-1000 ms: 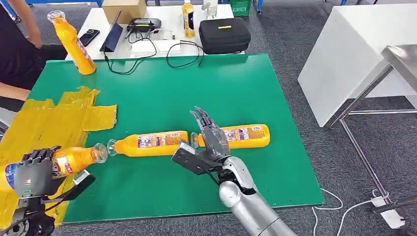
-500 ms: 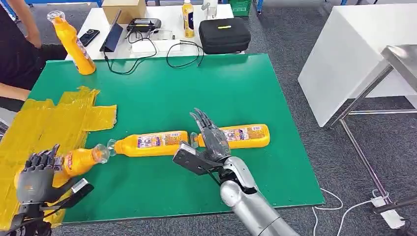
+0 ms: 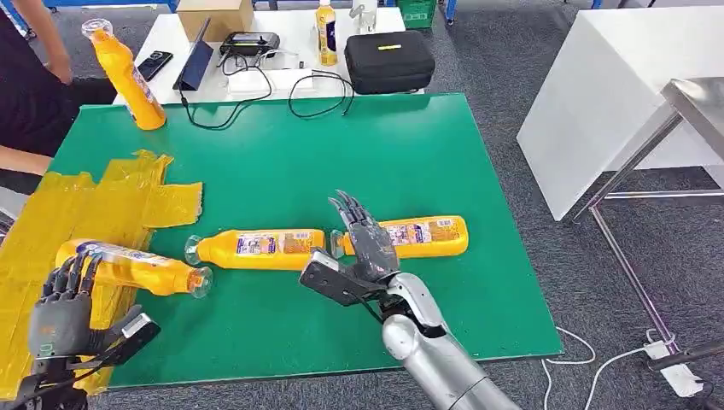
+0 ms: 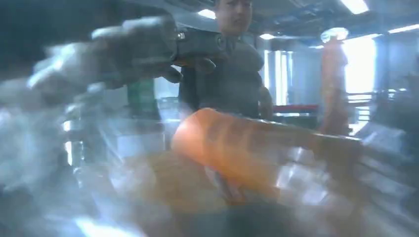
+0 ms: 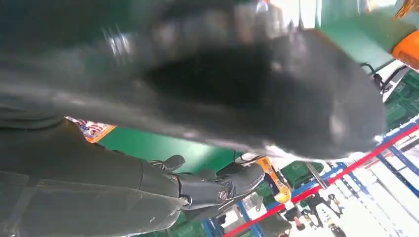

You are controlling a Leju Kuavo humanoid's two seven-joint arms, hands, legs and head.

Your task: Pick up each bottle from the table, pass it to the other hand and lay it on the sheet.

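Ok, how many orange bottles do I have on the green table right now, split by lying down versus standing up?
Lying down: 3, one by the left hand, one mid-table, one by the right hand
Standing: 1, at the far left corner
Total: 4

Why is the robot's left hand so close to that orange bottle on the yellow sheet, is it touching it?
Cannot tell. In the head view the left hand reaches up to the bottle on the yellow sheet, fingertips overlapping it, but neither contact nor gap shows plainly.
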